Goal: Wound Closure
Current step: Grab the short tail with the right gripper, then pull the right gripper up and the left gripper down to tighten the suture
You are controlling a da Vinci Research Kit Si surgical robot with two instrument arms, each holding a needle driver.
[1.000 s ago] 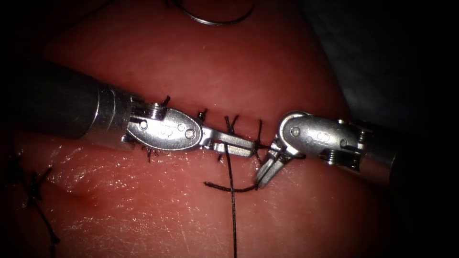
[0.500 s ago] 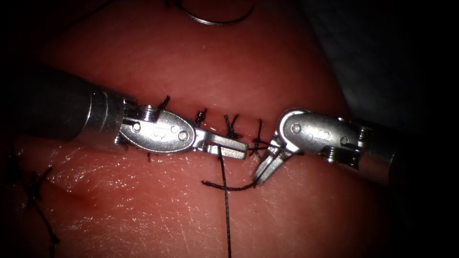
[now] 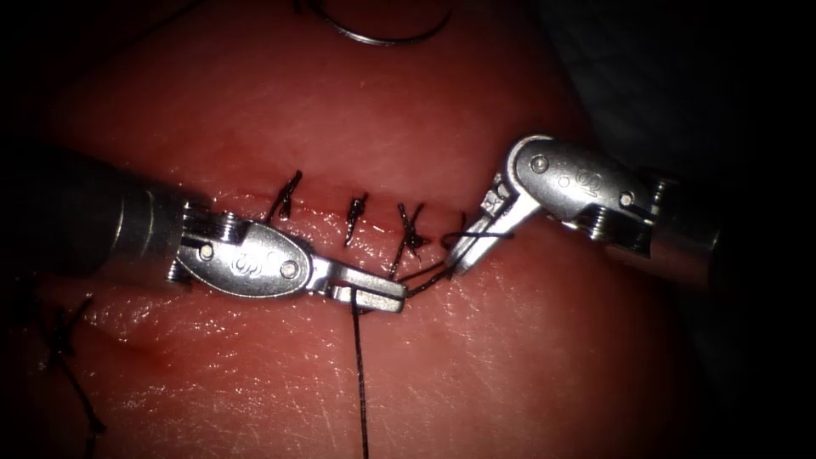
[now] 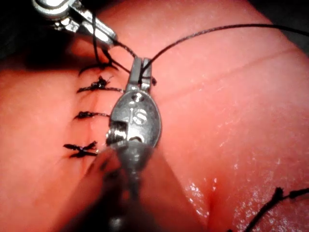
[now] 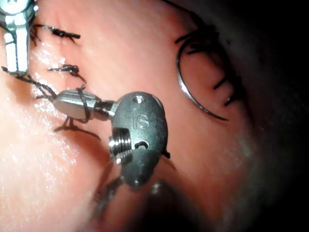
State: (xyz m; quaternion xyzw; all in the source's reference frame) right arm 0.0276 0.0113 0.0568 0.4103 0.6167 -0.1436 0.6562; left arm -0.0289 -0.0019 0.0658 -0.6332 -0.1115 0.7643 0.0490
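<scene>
The left arm's steel needle driver is clenched on the dark suture thread; the right arm's steel needle driver has its jaws closed, thread looped round them and a short strand running between the two tips. The thin curved steel needle lies free on the pink tissue, beyond the cut. Four stitches already cross the cut; the rightmost knot looks unfinished.
</scene>
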